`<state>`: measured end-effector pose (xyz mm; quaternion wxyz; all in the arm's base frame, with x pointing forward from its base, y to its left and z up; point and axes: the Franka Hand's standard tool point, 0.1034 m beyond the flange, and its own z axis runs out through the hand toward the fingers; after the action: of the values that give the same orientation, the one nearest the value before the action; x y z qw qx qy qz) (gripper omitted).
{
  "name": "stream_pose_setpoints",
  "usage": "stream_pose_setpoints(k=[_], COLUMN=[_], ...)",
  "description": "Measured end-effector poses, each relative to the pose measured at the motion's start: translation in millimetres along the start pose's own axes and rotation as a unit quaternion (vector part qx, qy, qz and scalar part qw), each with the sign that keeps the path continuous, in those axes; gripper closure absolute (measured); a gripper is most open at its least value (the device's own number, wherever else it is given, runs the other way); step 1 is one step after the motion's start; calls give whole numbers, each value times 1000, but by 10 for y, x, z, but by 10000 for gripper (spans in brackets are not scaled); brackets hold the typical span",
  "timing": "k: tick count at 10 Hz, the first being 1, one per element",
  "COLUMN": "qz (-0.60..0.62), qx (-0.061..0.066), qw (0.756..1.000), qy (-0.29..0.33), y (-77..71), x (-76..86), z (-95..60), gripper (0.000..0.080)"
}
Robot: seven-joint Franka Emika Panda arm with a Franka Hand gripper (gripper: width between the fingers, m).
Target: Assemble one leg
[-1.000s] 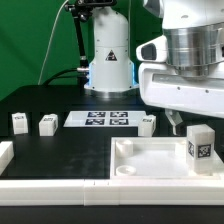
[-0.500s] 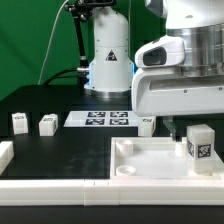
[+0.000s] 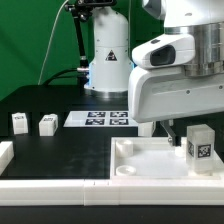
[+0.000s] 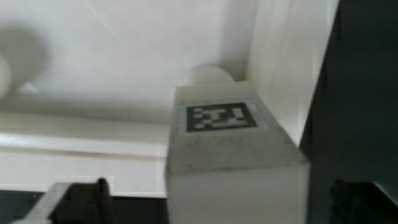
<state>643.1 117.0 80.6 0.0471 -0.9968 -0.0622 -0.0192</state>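
One bulky white arm (image 3: 180, 80) is filling the exterior view's upper right, hanging over a black counter (image 3: 70, 150). Next in size, the flat white tabletop (image 3: 150, 160) is lying on the counter at the exterior view's lower right, and a white rail (image 3: 50, 185) is running along the near edge. The marker board (image 3: 100, 119) is lying flat farther back, near the middle.

The leg (image 3: 198, 143) is standing upright on the tabletop, toward the exterior view's right, with its tag (image 4: 221, 117) facing the cameras (the pattern is plain in the wrist view). A second leg (image 3: 18, 122) and a third leg (image 3: 46, 124) are sitting on the counter at the exterior view's left, well apart from the first.

The end effector (image 4: 222, 205) is hovering just beside the standing leg, spread wide and gripping nothing. In the wrist view its dark fingers (image 4: 80, 200) are showing on either side of the post without touching it.
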Motion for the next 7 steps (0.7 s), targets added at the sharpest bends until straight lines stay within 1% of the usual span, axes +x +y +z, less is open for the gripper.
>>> stream_pose_setpoints(k=[1,2,3,6,7], qz=[0,0,3,46,117], qx=[0,0,0,2,9], qw=[1000,1000,1000,999,993], qy=[0,0,0,0,2], y=[0,0,-1,5,30], x=[0,-1,-1,-2,-3], z=[1,2,2,4,6], gripper=[239,422,508,508,508])
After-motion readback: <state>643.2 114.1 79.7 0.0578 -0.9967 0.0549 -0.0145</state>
